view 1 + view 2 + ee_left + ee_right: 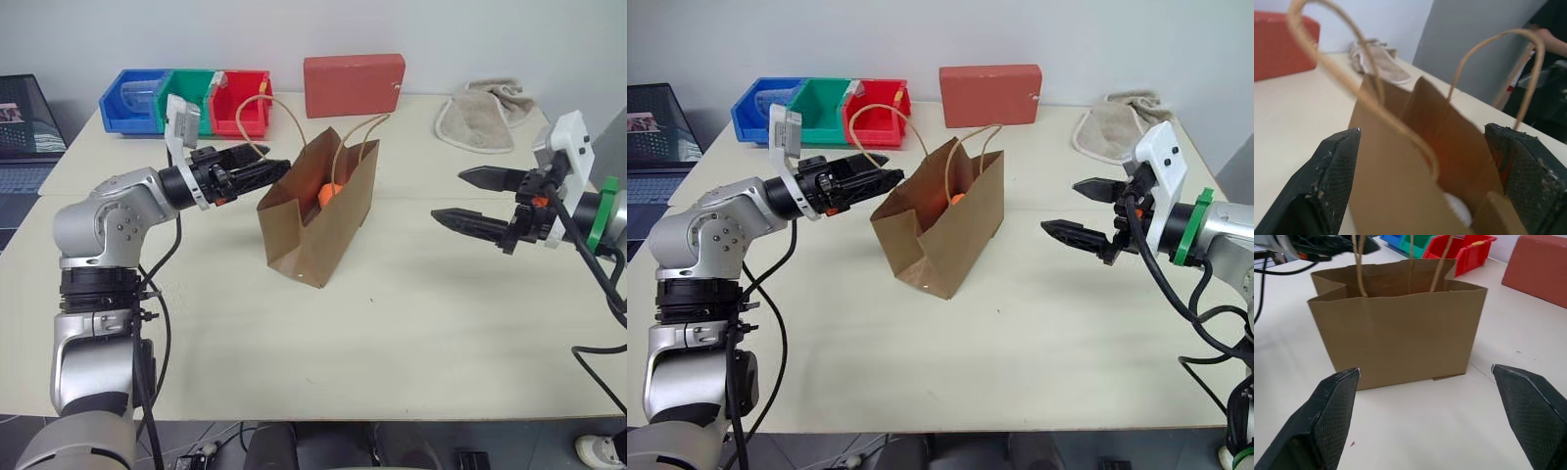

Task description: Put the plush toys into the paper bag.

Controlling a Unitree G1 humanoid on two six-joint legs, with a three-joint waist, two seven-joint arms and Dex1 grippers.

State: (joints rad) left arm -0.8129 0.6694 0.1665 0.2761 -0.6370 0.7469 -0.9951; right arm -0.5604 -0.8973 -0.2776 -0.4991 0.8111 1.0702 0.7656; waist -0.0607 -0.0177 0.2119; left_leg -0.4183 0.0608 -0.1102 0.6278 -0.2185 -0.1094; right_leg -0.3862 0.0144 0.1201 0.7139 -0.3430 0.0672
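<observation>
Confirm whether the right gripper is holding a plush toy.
No: the right gripper stands open and empty, away from the paper bag, while something orange, probably the carrot toy, shows inside the bag.

Paper bag blocks table centre; bare table between bag and right tool.

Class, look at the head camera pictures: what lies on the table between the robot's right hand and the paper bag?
Nothing: between the right hand and the paper bag the left eye view shows only bare table.
</observation>
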